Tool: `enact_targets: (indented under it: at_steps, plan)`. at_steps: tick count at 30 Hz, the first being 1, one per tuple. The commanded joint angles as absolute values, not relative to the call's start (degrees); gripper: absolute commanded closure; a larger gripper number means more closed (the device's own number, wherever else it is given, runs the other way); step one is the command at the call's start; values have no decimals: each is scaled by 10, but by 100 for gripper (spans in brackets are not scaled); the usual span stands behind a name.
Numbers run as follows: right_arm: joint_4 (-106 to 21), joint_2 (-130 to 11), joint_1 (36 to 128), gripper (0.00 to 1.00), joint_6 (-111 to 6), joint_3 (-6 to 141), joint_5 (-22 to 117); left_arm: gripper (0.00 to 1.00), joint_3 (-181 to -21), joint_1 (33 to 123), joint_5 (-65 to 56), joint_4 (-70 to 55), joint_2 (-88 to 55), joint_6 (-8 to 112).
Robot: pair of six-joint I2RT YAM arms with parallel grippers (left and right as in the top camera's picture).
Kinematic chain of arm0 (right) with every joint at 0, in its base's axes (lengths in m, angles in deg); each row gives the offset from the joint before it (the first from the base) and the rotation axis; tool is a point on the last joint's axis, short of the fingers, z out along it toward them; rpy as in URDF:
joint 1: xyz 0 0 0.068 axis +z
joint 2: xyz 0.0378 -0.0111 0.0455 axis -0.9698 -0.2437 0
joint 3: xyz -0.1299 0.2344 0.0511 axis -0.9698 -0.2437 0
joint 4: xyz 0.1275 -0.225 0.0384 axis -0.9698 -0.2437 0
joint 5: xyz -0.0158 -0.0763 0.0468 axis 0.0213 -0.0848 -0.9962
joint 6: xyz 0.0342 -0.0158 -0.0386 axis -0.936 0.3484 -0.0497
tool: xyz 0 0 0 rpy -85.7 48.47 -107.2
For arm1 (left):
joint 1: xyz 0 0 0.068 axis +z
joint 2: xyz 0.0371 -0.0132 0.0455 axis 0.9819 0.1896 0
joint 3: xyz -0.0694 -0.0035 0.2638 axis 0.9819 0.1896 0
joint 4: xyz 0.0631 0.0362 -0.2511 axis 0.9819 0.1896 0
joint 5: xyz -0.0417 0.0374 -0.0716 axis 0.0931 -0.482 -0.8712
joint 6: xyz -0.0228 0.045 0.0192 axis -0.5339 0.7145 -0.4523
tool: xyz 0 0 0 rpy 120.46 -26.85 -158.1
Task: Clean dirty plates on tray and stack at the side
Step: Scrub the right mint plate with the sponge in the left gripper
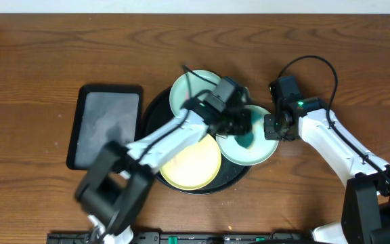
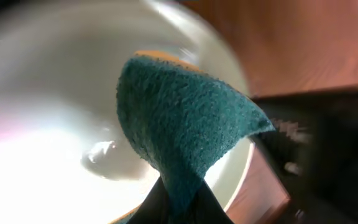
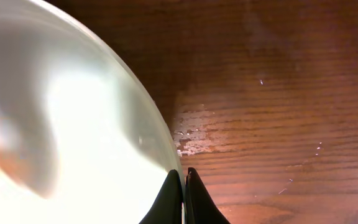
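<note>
Wiping: my left hand (image 2: pixel 178 198) is pinched shut on a teal scouring pad (image 2: pixel 179 118), whose flap lies against the inside of the right aqua plate (image 1: pixel 257 152).
Bracing: my right hand (image 3: pixel 184 186) is closed tight on that plate's right rim, jaws together at the edge.
Plate: it lies at the right side of the round black tray (image 1: pixel 152 112), overhanging onto the bench (image 1: pixel 46 54).
Technique: I'd sweep small circles from centre out to rim, pressing lightly so the braced rim doesn't slip.
Others: 1 yellow plate (image 1: pixel 191 164) and 1 other aqua plate (image 1: pixel 189 91) lie on the tray.
</note>
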State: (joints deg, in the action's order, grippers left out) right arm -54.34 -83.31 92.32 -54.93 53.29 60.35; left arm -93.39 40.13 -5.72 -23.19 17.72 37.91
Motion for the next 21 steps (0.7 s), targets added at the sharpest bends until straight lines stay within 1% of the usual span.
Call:
enact_targets:
  at_steps: [1, 6, 14, 21]
  plan:
    - [-542, -824, 927, 99, -557, 532, 590, 93, -951, 421, 2, -199, 139, 394]
    - [-541, -824, 927, 99, -557, 532, 590, 93, -943, 415, 44, -162, 145, 419]
    - [-542, -824, 927, 99, -557, 532, 590, 92, -942, 413, 51, -155, 148, 428]
    - [-542, -824, 927, 99, -557, 532, 590, 93, -933, 374, 139, -163, 165, 427]
